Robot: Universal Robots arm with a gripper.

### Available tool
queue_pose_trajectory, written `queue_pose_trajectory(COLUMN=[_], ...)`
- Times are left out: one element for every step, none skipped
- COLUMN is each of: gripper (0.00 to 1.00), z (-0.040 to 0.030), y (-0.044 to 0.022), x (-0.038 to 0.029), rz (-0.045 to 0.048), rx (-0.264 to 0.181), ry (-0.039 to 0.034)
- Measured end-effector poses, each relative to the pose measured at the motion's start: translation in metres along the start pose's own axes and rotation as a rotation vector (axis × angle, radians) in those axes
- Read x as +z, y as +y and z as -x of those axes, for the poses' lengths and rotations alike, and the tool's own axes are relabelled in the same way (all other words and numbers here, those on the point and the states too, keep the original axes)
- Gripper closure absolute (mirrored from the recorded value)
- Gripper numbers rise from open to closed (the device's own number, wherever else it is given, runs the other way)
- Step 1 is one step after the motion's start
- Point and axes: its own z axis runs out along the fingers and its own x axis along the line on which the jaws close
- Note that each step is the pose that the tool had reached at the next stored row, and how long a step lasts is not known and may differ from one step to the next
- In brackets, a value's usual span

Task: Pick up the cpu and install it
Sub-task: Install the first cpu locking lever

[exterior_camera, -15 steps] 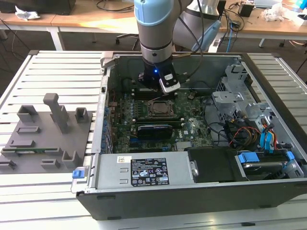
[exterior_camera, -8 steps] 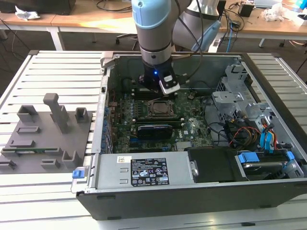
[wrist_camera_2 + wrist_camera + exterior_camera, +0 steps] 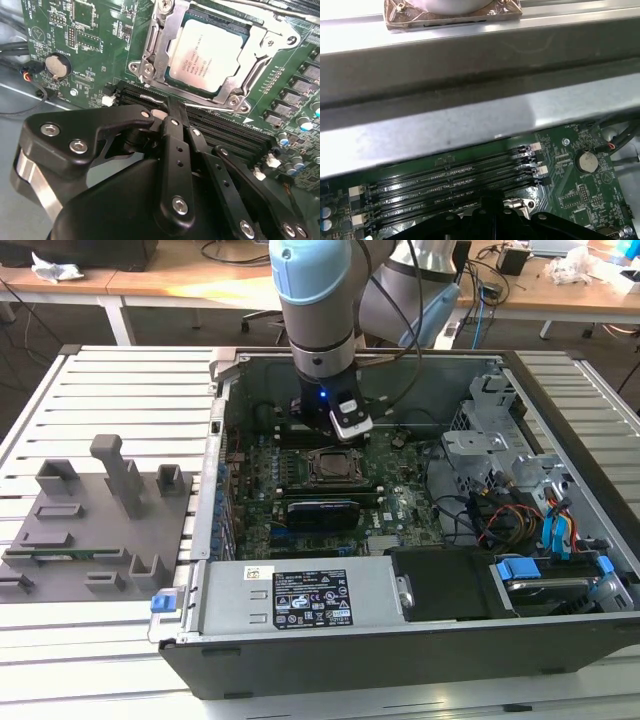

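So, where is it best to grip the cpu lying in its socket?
By two opposite edges, from straight above: the cpu lies flat, face up. But the socket frame seems to overlap those edges, so a pinch looks blocked.

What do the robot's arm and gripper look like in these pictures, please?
The arm is silver-grey metal with pale blue joint caps, a small blue light near its wrist. The gripper is matte black, built of linked bars with silver screw heads, on a shiny metal ring.

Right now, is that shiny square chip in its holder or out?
In. The cpu lies flat inside the socket frame; the claw holds nothing.
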Motion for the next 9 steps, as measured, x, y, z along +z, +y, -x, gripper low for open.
queue_pose_trajectory(gripper=[0.89,0.89,0.89,0.89,0.89,0.89,0.89,0.89,0.89], z=[-0.0001,-0.0004,-0.0006,-0.0008,-0.0014,-0.0019,-0.0021,-0.0025,-0.003], y=[0.0006,0.0017,0.0024,0.003,0.0039,0.004,0.0039,0.0038,0.0037], x=[0.0001,0.0003,0.0005,0.0006,0.0007,0.0007,0.0007,0.001,0.0012], rz=[-0.0003,-0.0013,-0.0018,-0.0023,-0.0033,-0.004,-0.0051,-0.0065,-0.0075], rx=[0.002,0.006,0.007,0.009,0.011,0.012,0.012,0.012,0.012], ry=[-0.0006,-0.0014,-0.0019,-0.0024,-0.0031,-0.0034,-0.0041,-0.0056,-0.007])
